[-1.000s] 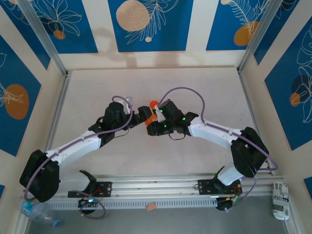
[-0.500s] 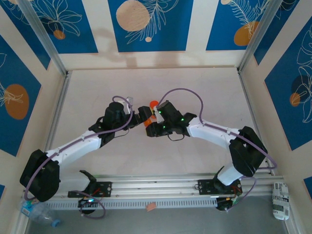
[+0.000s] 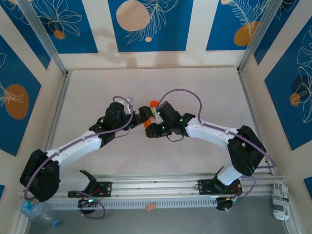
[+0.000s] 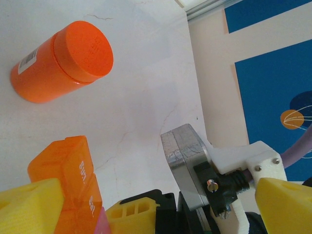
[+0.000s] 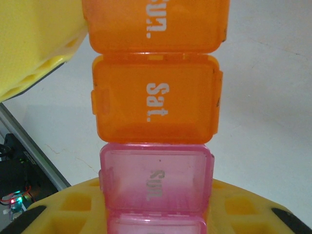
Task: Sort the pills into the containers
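Overhead, at centre, our left gripper (image 3: 142, 115) gapes wide at nine o'clock of the orange-and-pink plastic compartment strip (image 3: 146, 124), which our right gripper (image 3: 150, 127) pinches. Left wrist: orange cylindrical plastic bottle (image 4: 61, 61) at eleven o'clock. Right wrist: lids (image 5: 155, 105) look shut; we judge that passing the strip to our left gripper comes next.

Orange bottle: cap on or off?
On. In the left wrist view the cap sits squarely on the orange bottle, no gap.

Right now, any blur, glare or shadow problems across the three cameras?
Right wrist: pill organizer lettering sharp, no glare, near yellow finger pads soft. Left wrist: orange bottle crisp, yellow fingertips blurred. Top external: even light, soft shadows on the back wall.
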`<state>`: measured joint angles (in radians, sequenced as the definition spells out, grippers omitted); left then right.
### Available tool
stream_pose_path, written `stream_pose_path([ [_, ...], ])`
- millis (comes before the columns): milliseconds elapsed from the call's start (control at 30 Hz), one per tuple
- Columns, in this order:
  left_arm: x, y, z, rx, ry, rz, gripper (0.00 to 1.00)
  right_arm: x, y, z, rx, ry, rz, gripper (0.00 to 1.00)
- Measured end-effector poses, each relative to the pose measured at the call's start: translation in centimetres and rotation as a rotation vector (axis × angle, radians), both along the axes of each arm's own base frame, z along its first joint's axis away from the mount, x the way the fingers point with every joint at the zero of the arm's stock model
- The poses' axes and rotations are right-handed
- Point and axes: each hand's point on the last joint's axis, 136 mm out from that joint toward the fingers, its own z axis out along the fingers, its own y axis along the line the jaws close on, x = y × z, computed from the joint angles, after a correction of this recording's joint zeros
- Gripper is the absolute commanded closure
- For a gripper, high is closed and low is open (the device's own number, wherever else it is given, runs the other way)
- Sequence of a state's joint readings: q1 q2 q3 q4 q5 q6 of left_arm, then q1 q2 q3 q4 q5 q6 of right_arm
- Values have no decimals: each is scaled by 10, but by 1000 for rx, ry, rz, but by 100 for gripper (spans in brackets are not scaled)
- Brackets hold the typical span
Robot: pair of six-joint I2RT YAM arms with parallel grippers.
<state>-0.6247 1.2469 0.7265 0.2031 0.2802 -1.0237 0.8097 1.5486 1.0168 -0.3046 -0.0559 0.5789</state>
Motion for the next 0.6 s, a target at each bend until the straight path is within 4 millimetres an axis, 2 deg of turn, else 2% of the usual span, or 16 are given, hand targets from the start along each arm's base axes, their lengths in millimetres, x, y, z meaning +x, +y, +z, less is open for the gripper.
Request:
stream_pose_path([
  [367,-7,-16,18,-89,-3,-22,0,0,1,-3,-5,2,0,84],
  [467,-7,-14,19,-86,-3,-11,0,0,1,-3,-5,2,0,84],
  [600,-6,1,22,-43,-23,53,0,1,-1,-4,-7,3,-3,82],
])
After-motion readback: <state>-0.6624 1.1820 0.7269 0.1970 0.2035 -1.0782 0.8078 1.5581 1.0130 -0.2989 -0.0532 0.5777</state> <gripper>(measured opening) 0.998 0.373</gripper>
